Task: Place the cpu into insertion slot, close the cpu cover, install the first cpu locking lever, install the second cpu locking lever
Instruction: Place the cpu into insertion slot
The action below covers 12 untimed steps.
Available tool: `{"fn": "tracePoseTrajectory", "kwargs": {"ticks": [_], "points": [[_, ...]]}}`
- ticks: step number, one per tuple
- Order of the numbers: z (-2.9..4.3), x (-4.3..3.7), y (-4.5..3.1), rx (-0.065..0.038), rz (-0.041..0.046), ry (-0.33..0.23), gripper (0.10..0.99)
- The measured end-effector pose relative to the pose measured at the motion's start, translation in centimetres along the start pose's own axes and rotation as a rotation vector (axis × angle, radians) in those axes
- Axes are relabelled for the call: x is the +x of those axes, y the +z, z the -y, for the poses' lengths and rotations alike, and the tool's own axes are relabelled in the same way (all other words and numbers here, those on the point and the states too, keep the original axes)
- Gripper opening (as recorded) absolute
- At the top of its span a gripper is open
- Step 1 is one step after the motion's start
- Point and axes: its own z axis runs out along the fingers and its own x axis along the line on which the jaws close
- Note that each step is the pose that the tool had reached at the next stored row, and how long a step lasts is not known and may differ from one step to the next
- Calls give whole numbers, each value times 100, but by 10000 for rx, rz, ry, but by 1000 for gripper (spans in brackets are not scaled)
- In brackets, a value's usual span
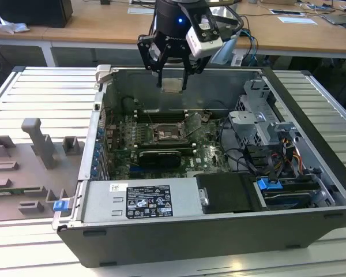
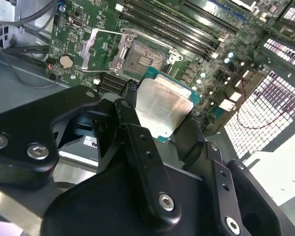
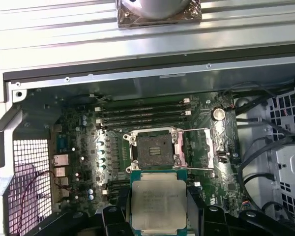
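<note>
1. The pincer [image 1: 172, 82] grips the cpu [image 1: 172, 87] by two opposite edges, high above the open case [image 1: 219, 231].
2. The insertion slot [image 3: 152, 150] lies uncovered below, well apart.
3. The cpu looks light, stiff and probably fragile underneath, so holding it by the edges suits it.

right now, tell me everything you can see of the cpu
The cpu is a flat square chip: a pale silvery metal lid on a green board whose edge shows around it. The gripper holds it by opposite edges, in the air over the open computer case, apart from the empty insertion slot.
</note>
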Motion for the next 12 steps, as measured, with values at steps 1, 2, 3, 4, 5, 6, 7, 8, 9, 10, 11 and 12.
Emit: {"fn": "tracePoseTrajectory", "kwargs": {"ticks": [1, 2, 3, 4, 5, 6, 7, 8, 9, 10, 11, 12], "points": [[0, 0, 0, 2, 7, 70, 541], [0, 0, 1, 11, 24, 244, 541], [0, 0, 1, 35, 46, 460, 541], [0, 0, 1, 50, 63, 638, 541], [0, 0, 1, 61, 82, 827, 541], [0, 0, 1, 70, 109, 1131, 541], [0, 0, 1, 73, 130, 1366, 541], [0, 0, 1, 76, 140, 1464, 541], [0, 0, 1, 80, 150, 1573, 541], [0, 0, 1, 86, 161, 1701, 541], [0, 0, 2, 89, 170, 1789, 541], [0, 0, 2, 94, 180, 1902, 541]]}}
